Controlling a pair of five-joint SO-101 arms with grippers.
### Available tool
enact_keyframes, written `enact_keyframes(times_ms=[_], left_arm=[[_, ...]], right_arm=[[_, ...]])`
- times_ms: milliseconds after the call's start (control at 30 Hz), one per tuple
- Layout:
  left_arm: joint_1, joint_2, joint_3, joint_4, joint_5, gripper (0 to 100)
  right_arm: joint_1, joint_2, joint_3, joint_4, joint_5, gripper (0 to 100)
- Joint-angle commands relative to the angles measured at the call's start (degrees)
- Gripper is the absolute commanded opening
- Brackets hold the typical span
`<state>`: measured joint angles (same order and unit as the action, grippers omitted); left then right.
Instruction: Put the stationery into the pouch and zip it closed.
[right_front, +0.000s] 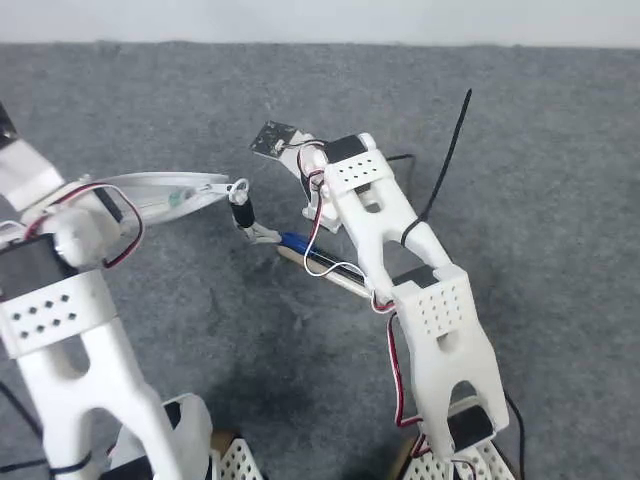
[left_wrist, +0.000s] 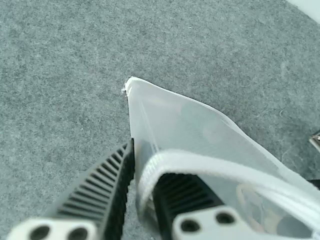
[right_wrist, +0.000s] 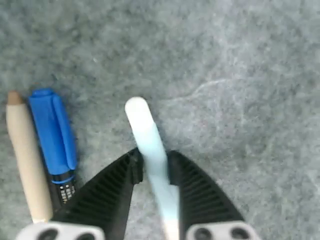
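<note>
A: Where's the left end effector?
B: Clamped on the pouch rim, toward the desk left edge.
A: And the right end effector?
B: Clamped on a pen, mid-desk. A marker and a pencil lie just beside it.

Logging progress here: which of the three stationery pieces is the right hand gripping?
The pale blue-white stick, clamped in the right hand; the blue-capped marker and beige pencil lie loose on the carpet.
</note>
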<state>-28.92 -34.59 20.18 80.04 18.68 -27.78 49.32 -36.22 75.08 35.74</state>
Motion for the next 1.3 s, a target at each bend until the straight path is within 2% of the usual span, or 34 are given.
enact_keyframes(times_ms=[0, 133, 433, 567, 933, 1133, 1267], left_arm=[[0.0, -0.44, -0.57, -2.11, -0.97, 1], [0.0, -0.44, -0.57, -2.11, -0.97, 1], [0.09, -0.79, -0.57, -2.11, -0.88, 1], [0.18, -0.79, -0.75, -2.11, -0.53, 1], [1.93, -0.79, -0.66, -2.11, 0.18, 1], [2.11, -0.79, -0.66, -2.11, 0.18, 1], [5.8, -0.79, -0.84, -2.02, 0.18, 1]], right_arm=[[0.92, -0.57, -1.76, 1.71, 0.44, 0.7], [2.07, -2.86, -1.85, 4.18, -0.79, 0.6], [2.77, -10.86, -1.85, 9.54, -24.0, 0.6], [2.68, -15.08, -1.85, 12.97, -30.07, 0.6], [1.63, -30.46, -1.58, 21.93, -38.42, 0.6], [1.54, -37.85, -1.49, 25.54, -38.77, 0.6], [0.31, -42.51, -1.23, 27.47, -38.77, 0.6]])
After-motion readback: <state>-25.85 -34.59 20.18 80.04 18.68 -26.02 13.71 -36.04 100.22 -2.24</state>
